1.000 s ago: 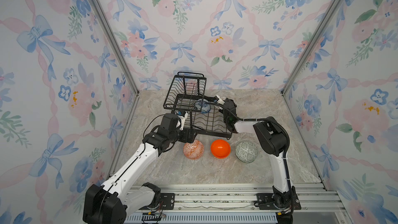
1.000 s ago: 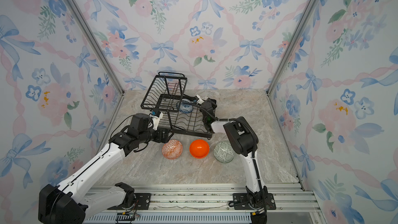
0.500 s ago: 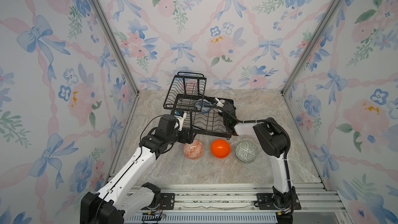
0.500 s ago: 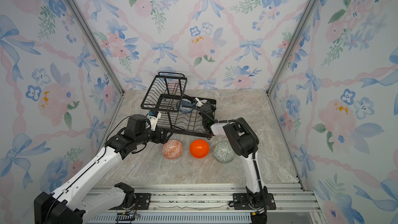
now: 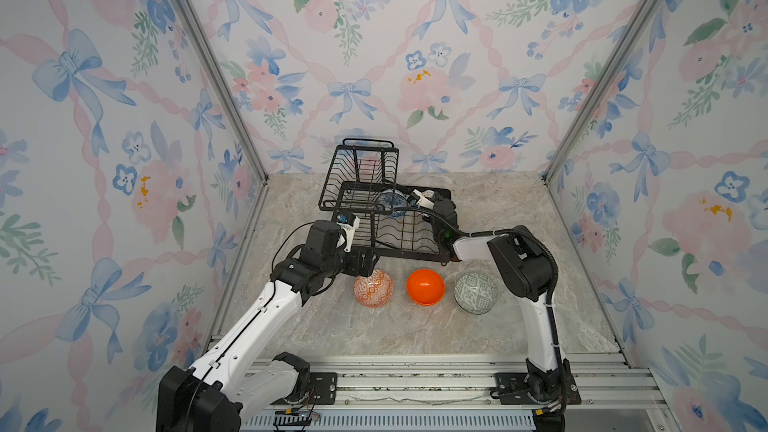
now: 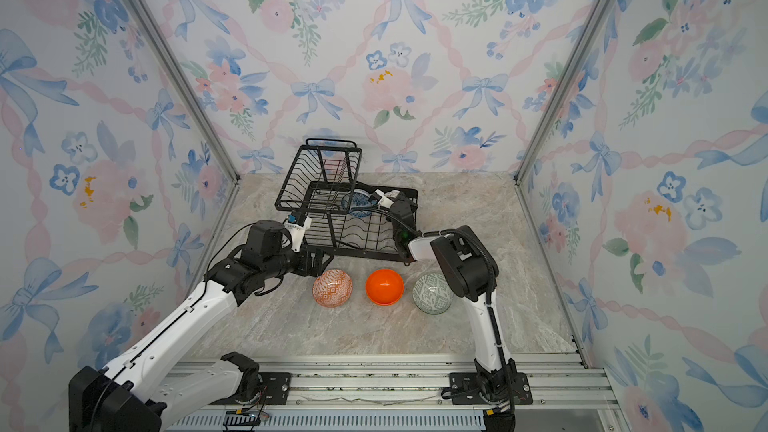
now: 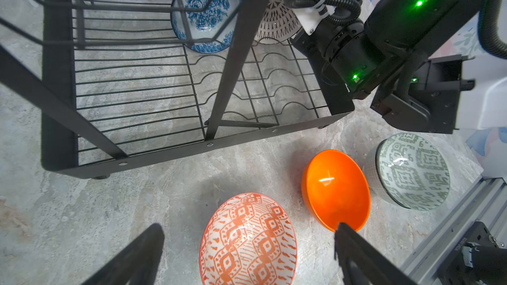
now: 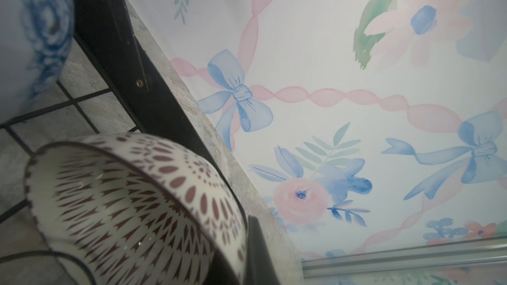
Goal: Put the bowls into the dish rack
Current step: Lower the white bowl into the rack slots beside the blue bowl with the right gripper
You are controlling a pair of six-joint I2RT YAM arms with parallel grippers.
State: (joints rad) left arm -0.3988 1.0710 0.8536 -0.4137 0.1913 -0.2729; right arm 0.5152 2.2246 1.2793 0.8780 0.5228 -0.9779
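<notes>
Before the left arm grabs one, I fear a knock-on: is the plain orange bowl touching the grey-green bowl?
Apart. Both top views show a strip of bare tabletop between the plain orange bowl and the grey-green bowl.

Place: robot test booth
Walls: bow-and-flower print panels point(image 5: 374, 56) on three sides, metal corner posts point(image 5: 210, 64) between them
Floor: marble-look tabletop point(image 5: 374, 334)
Lower edge: aluminium rail point(image 5: 415, 382) with arm bases point(image 5: 536, 386) bolted on

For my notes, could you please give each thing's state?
Dish rack: standing.
Blue floral bowl: racked, on edge.
White-brown bowl: racked, gripped.
Patterned orange bowl: on table.
Plain orange bowl: on table.
Grey-green bowl: on table.
Left gripper: open.
Right gripper: shut on white-brown bowl.
</notes>
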